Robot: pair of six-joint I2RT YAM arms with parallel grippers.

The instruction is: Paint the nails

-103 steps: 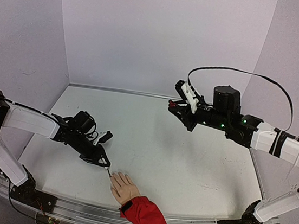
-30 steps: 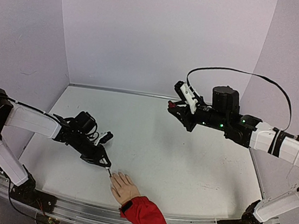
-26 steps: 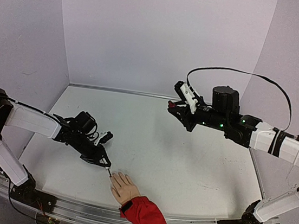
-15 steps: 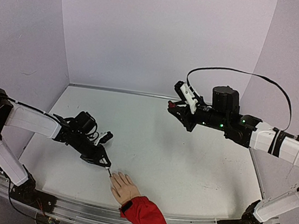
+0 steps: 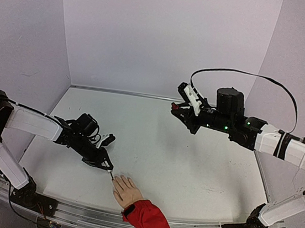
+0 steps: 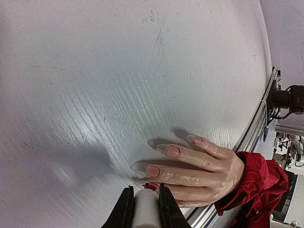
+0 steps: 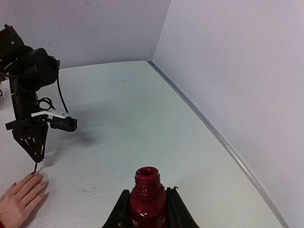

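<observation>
Nails (image 6: 152, 171): they sit on the mannequin hand (image 6: 204, 166), which lies palm down near the front edge of the table (image 5: 191, 163), fingers pointing away from its red sleeve (image 5: 148, 219).
Left gripper (image 6: 145, 192): your jaws are clamped tight on the white brush cap (image 6: 146, 211), with the brush aimed down at the fingertips.
Brush tip (image 6: 151, 186): it is loaded dark red and sits at the nail of the finger closest to the left wrist camera. It looks to be touching, though the cap hides part of that nail.
Right gripper (image 7: 148, 191): your jaws are closed around the polish bottle (image 7: 147, 183), which is uncapped and upright. You hold it off the table and well apart from the mannequin hand.
Done so far: only the nail under the brush shows any red. You cannot tell whether it is fully coated.
To do: the three other nails in the left wrist view look pale pink and bare. The thumb nail is not in sight, so count it as unknown.
Progress: you appear early in the job, with one nail in hand and most of them waiting.
Supply: the bottle is open and within reach for you to dip again when the brush runs dry.
</observation>
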